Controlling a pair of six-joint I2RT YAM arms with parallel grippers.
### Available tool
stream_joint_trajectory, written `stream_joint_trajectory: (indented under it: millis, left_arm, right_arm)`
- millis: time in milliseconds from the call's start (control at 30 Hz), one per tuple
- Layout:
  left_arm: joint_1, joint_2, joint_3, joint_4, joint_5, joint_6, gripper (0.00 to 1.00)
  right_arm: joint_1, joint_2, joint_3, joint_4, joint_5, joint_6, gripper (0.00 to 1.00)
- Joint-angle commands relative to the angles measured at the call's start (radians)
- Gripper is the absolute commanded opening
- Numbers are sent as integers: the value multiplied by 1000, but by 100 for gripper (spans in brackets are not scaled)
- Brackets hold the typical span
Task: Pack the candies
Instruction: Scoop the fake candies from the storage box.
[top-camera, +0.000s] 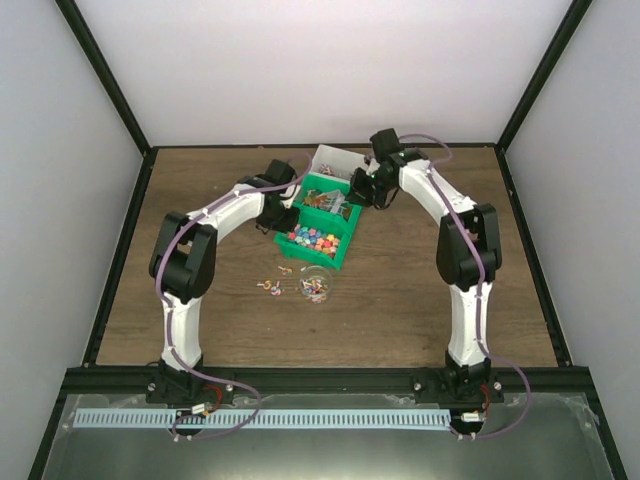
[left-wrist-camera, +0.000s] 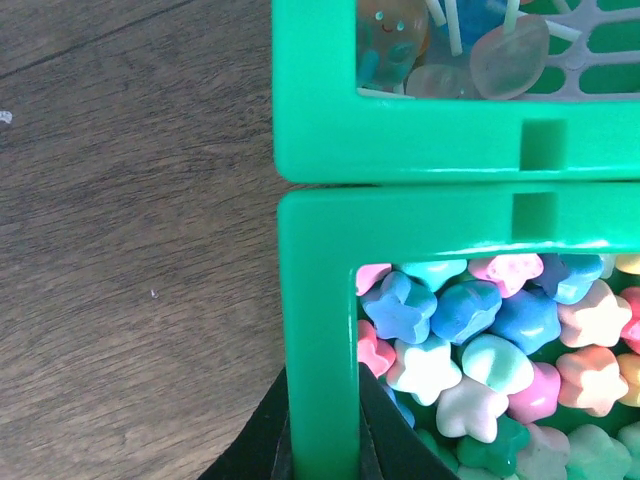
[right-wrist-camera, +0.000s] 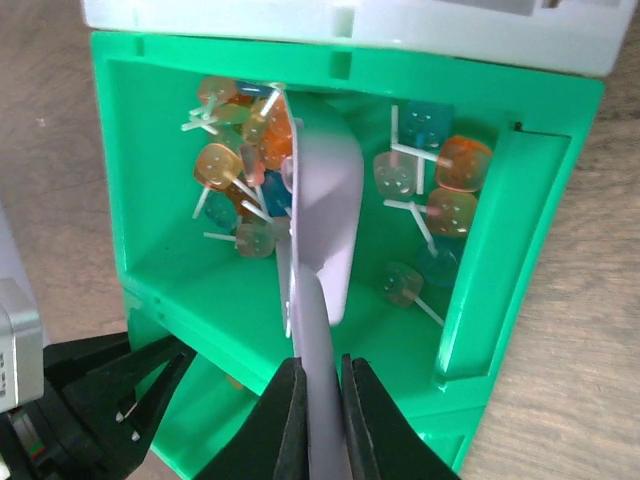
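Two green bins stand edge to edge on the wooden surface (top-camera: 430, 290). The near green bin (left-wrist-camera: 320, 300) is heaped with star-shaped candies (left-wrist-camera: 470, 340) in pink, blue, white, orange and teal. The far green bin (right-wrist-camera: 520, 250) holds translucent dice-shaped lollipops (right-wrist-camera: 455, 165), orange and blue, on white sticks. A white bin (right-wrist-camera: 350, 25) sits just beyond it, a few small sweets visible inside. Near of the bins, a small clear cup (top-camera: 316, 285) holds sweets too tiny to identify, with loose sweets (top-camera: 270, 286) scattered to its left. The left end effector (left-wrist-camera: 325, 430), mostly cut off, pinches the near bin's left wall. The right end effector (right-wrist-camera: 322, 375) is clamped on the handle of the grey scoop (right-wrist-camera: 330, 200), whose bowl lies among the lollipops and covers some.
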Motion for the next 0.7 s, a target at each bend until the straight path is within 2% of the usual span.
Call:
stream_joint_trajectory:
  millis: [0,100,167,233,333,467,667]
  left_arm:
    - [-21,34,21,6,77,24,4]
    - [-22,39,30,5,84,22,4]
    - [-21,42,36,3,87,20,4]
    - [-21,43,40,-2,74,21,4]
    - [-19,37,32,-3,50,22,4]
    - [-19,48,35,-1,49,19,4]
    - [-19,65,53,-10,34,15,4]
  right_arm:
    - [-6,-55,-226,272,-147,-14,1]
    - [-41,-124,-405,494,-290,47,1]
    - [-63,-123,-446,528,-323,69,1]
    - [-68,-85,-368,377,-270,25,1]
    - [-64,-71,-202,152,-37,-47,1]
    - [-65,-84,-96,-17,125,-64,1]
    - [-64,-110,-14,-256,313,19,1]
